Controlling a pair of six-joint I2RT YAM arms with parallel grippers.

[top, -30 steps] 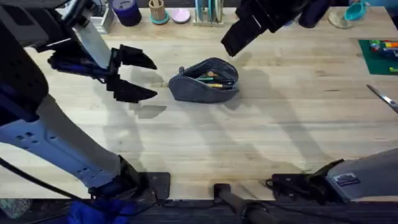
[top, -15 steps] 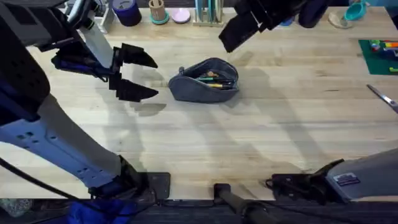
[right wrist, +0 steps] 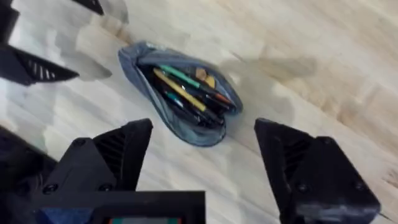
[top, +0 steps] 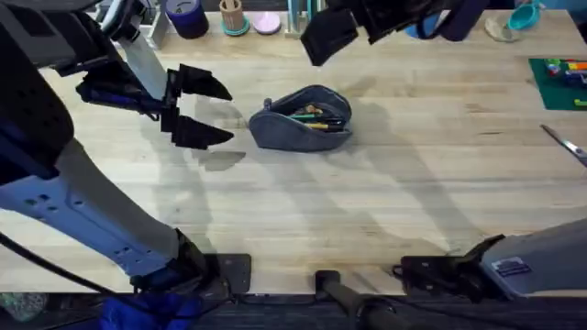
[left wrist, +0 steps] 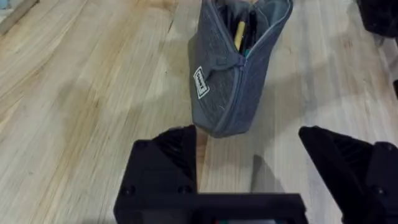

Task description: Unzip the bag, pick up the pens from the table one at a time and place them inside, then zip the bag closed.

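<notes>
Left gripper: your left gripper (top: pixel 204 112) is hovering just left of the bag, fingers spread wide and pinching nothing; you are keeping it lined up with the bag's closed end, probably so it can steady that end while the zipper is drawn.

Right gripper: your right gripper (right wrist: pixel 202 163) is hanging above the far side of the table, jaws spread and empty, looking down into the pouch; you are holding it clear of the opening, which I judge leaves room to come down on the zipper pull.

Bag: the bag (top: pixel 302 118) is lying near the middle of the table, slightly toward the far edge, its zipper gaping open along the top.

Pens: the pens (right wrist: pixel 183 93) are sitting inside the open bag among other coloured sticks, so the loading step is looking done to me.

Table: the table (top: pixel 385 202) is carrying scissors (top: pixel 564 142) at the right edge, well apart from the bag.

Next step: you are likely facing only the zip-up; which end the pull is at, I cannot tell.
</notes>
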